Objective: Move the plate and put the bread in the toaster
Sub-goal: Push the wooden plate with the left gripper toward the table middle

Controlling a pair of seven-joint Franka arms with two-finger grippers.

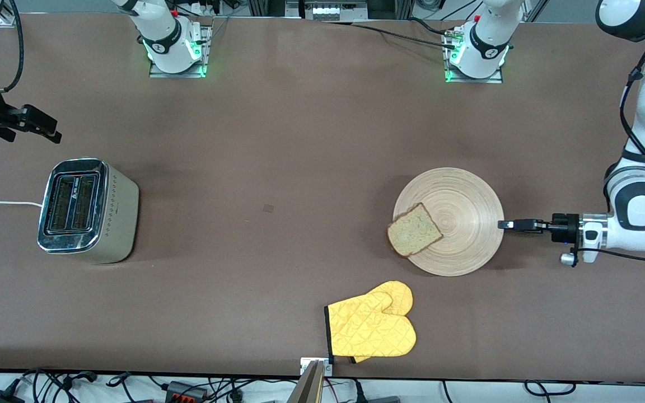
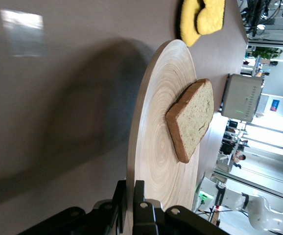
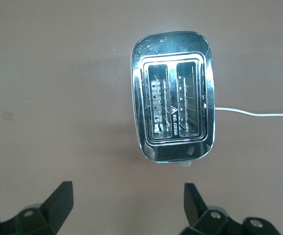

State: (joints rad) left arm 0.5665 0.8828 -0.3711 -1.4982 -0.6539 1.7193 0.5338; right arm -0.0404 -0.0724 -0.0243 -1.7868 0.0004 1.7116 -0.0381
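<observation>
The left gripper (image 1: 503,225), its two fingers pinched shut on the rim of the plate (image 1: 462,212) at the edge toward the left arm's end of the table, holds the plate above the tabletop; the carry toward the toaster (image 1: 88,210) should probably run low and level, since the bread (image 1: 415,229) lies loose on the plate's rim away from the fingers, overhanging it slightly. Both toaster slots stand empty. The right gripper (image 3: 127,203), fingers spread wide and holding nothing, waits above the table just beside the toaster.
</observation>
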